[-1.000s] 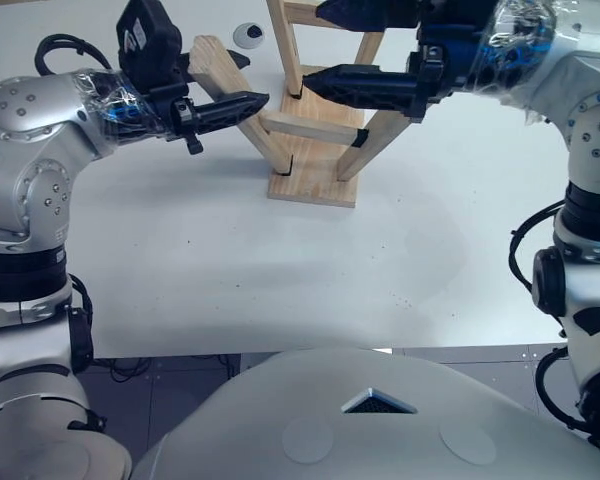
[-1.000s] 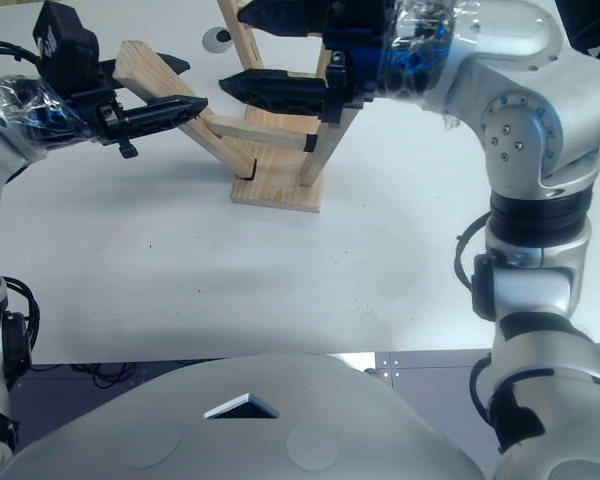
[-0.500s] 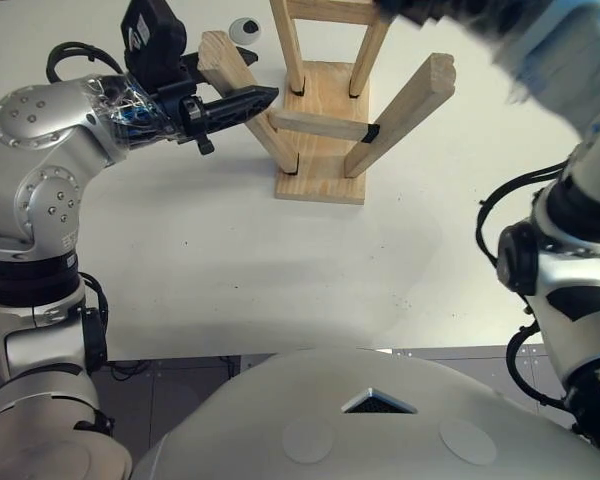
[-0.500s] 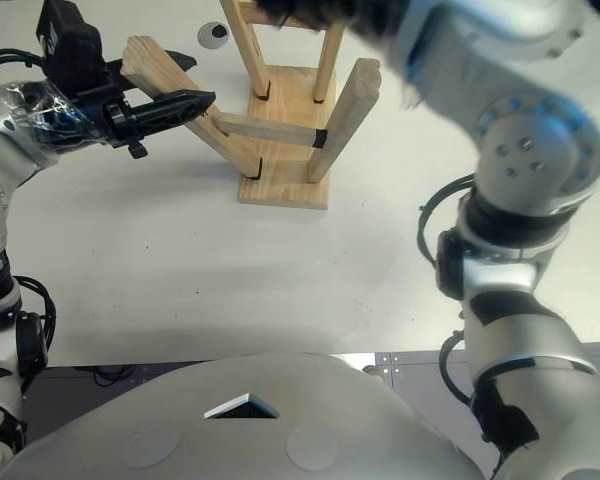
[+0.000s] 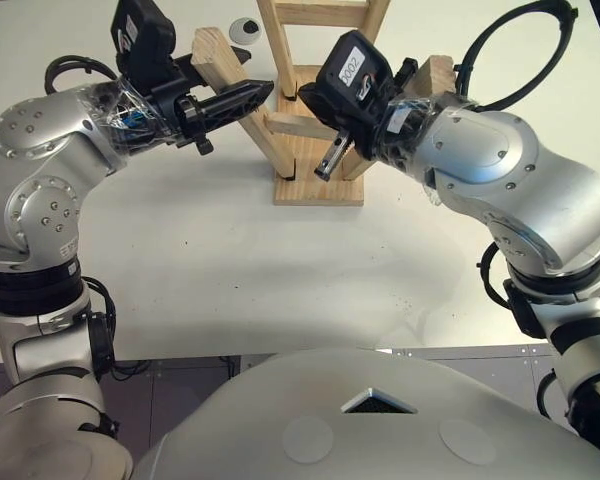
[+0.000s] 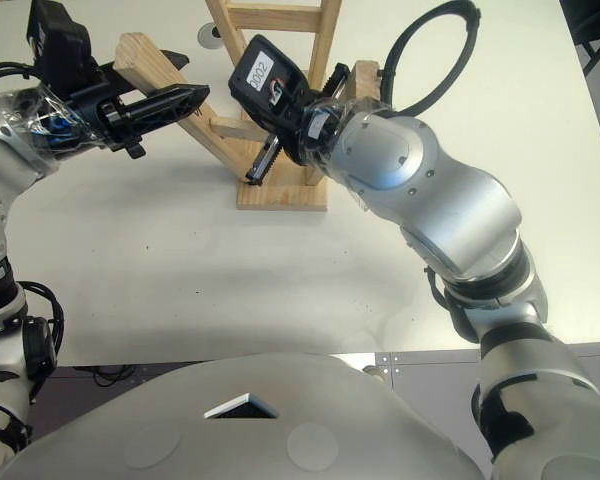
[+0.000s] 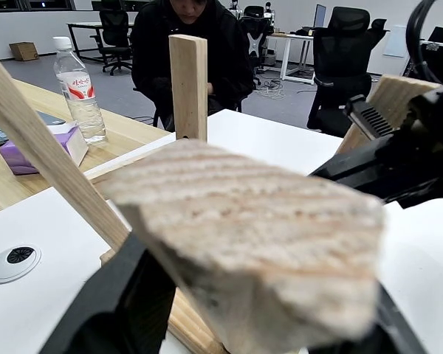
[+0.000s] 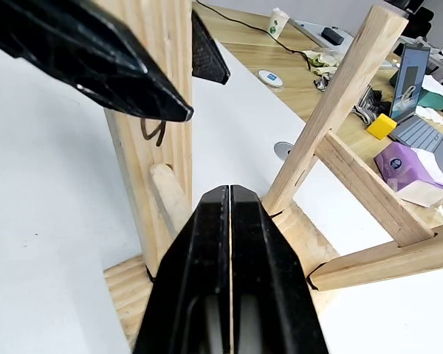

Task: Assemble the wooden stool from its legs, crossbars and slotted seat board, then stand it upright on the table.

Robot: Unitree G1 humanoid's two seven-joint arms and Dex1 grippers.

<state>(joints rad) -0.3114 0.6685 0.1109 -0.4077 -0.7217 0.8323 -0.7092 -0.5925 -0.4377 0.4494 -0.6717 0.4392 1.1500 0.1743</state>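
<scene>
Head view: stool (image 5: pixel 278 50) inverted, seat board (image 5: pixel 315 190) flat on the bench (image 5: pixel 230 270). Left hand (image 5: pixel 248 96) pinches the slanted leg (image 5: pixel 218 55). Right hand (image 5: pixel 325 168), fingers pressed together, hangs before the crossbar (image 5: pixel 290 124).
Left wrist view: water bottle (image 7: pixel 75 88) stands behind.
Right wrist view: the pinched leg rises just beside the right hand's tips.
</scene>
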